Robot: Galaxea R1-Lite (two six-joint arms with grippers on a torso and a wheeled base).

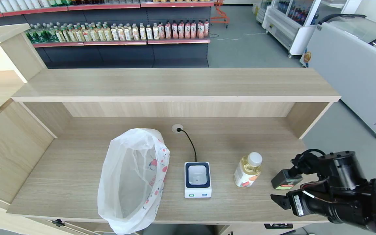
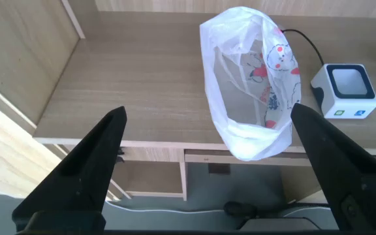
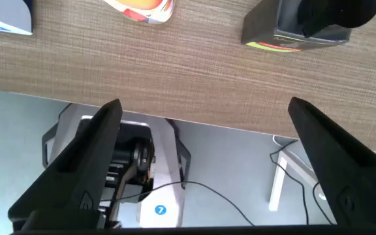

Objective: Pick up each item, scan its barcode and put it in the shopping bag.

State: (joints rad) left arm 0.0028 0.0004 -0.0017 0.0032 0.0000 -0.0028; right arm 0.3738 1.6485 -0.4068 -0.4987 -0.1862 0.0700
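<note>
Store fittings around a wooden counter (image 1: 60, 176)
Shelves of bottled drinks (image 1: 119, 32) are seen at 11 o'clock and a white chest freezer (image 1: 354, 65) at 2 o'clock; a round cable port (image 1: 177, 128) is set into the counter at 12 o'clock, below a raised ledge (image 1: 175, 83).

Left on the light wooden counter (image 1: 77, 169) lies the white plastic shopping bag (image 1: 132, 176), its bottom spilling over the front edge. Just to its right is the white square barcode scanner (image 1: 197, 179), with its black cable (image 1: 191, 145) running back to a hole behind it. Further right comes the clear plastic bottle with the white cap (image 1: 248, 169), and rightmost the small dark box (image 1: 286, 179).
</note>
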